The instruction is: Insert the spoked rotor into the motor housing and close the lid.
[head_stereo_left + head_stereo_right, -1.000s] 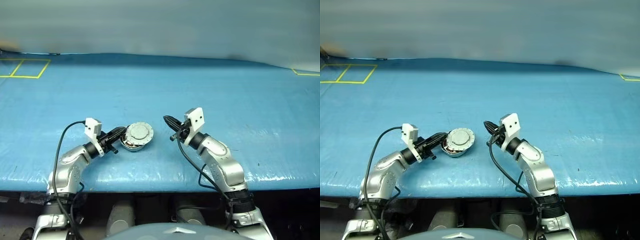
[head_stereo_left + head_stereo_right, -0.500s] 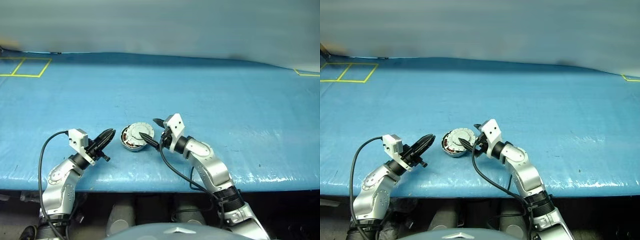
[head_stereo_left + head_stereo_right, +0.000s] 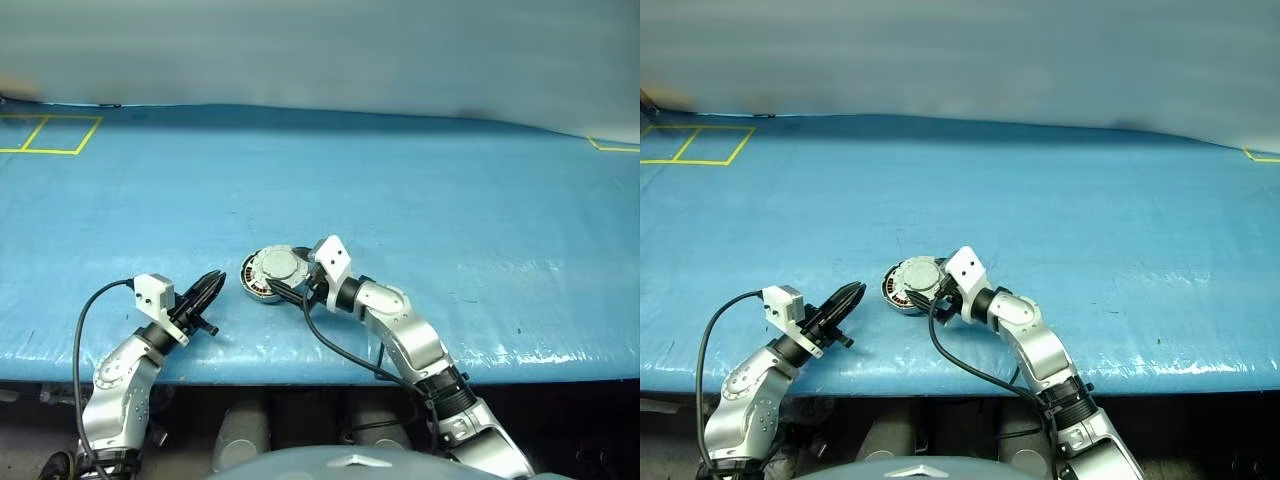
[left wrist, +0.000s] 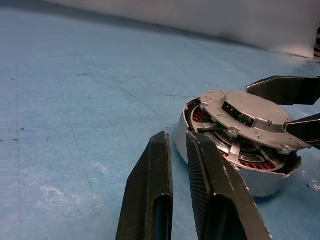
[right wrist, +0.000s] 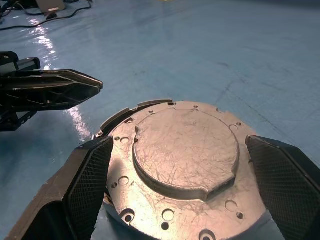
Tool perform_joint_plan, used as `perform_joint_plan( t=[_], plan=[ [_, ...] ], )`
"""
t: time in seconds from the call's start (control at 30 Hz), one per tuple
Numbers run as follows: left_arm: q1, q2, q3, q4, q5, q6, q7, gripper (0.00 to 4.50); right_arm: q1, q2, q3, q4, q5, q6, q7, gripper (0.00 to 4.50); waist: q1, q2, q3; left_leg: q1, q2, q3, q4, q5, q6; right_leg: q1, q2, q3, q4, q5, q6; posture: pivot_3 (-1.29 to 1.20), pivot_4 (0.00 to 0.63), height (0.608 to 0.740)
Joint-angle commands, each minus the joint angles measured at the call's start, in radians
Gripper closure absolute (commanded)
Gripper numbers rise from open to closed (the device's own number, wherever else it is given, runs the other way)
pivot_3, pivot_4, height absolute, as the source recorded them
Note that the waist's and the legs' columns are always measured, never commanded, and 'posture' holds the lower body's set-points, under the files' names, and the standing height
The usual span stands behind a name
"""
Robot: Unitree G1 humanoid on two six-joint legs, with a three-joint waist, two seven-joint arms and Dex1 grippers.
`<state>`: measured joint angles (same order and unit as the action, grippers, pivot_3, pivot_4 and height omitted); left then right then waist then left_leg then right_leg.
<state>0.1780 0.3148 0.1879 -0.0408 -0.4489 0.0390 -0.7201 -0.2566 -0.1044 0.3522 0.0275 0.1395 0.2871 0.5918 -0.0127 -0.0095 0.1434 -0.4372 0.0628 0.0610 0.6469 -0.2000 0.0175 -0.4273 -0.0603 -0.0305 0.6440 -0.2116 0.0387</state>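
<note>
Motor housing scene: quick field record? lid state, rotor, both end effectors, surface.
housing: on blue table, copper windings visible through side gap
lid: down over housing, plain grey face up, tilted, not fully seated
rotor: silver spokes visible under lid
right end effector: open, fingers either side of lid
left end effector: shut, empty, apart from housing
</note>
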Motion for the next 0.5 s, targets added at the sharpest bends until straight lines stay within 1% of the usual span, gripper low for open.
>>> perform_joint_plan(
  t=[0.03,0.13,0.23,0.3,0.33,0.5],
  plan=[
    [0.001,0.0,0.007,-0.016,0.001,-0.023,0.003,3.94,-0.027,0.02,0.019,0.011,-0.013,-0.025,0.006,0.02,0.0,0.0,0.0,0.0,0.0,0.0,0.0,0.0,0.0,0.0,0.0,0.0,0.0,0.0,0.0,0.0,0.15,0.74],
    [0.001,0.005,0.006,-0.02,0.006,-0.027,0.0,3.94,-0.04,0.032,0.014,0.055,-0.029,-0.025,-0.011,0.02,-0.003,0.0,0.0,0.0,0.0,0.0,0.0,0.0,0.0,0.0,0.0,0.0,0.0,0.0,0.0,0.0,0.15,0.74],
    [0.001,0.007,0.004,-0.024,0.01,-0.028,0.0,3.94,-0.051,0.041,0.004,0.081,-0.035,-0.03,-0.023,0.57,-0.004,0.0,0.0,0.0,0.0,0.0,0.0,0.0,0.0,0.0,0.0,0.0,0.0,0.0,0.0,0.0,0.15,0.74],
    [0.003,0.007,0.001,-0.023,0.012,-0.029,-0.001,3.94,-0.053,0.044,0.002,0.084,-0.034,-0.033,-0.02,1.22,-0.005,0.0,0.0,0.0,0.0,0.0,0.0,0.0,0.0,0.0,0.0,0.0,0.0,0.0,0.0,0.0,0.15,0.74],
    [0.004,0.005,0.0,-0.021,0.014,-0.031,-0.001,3.94,-0.054,0.045,0.003,0.084,-0.037,-0.035,-0.019,1.47,-0.006,0.0,0.0,0.0,0.0,0.0,0.0,0.0,0.0,0.0,0.0,0.0,0.0,0.0,0.0,0.0,0.15,0.74],
    [0.007,0.001,-0.007,-0.012,0.019,-0.034,-0.006,3.94,-0.05,0.043,0.015,0.04,-0.037,-0.018,-0.011,1.49,-0.008,0.0,0.0,0.0,0.0,0.0,0.0,0.0,-0.001,0.0,0.0,0.0,0.0,0.0,0.0,0.0,0.15,0.74]
  ],
)
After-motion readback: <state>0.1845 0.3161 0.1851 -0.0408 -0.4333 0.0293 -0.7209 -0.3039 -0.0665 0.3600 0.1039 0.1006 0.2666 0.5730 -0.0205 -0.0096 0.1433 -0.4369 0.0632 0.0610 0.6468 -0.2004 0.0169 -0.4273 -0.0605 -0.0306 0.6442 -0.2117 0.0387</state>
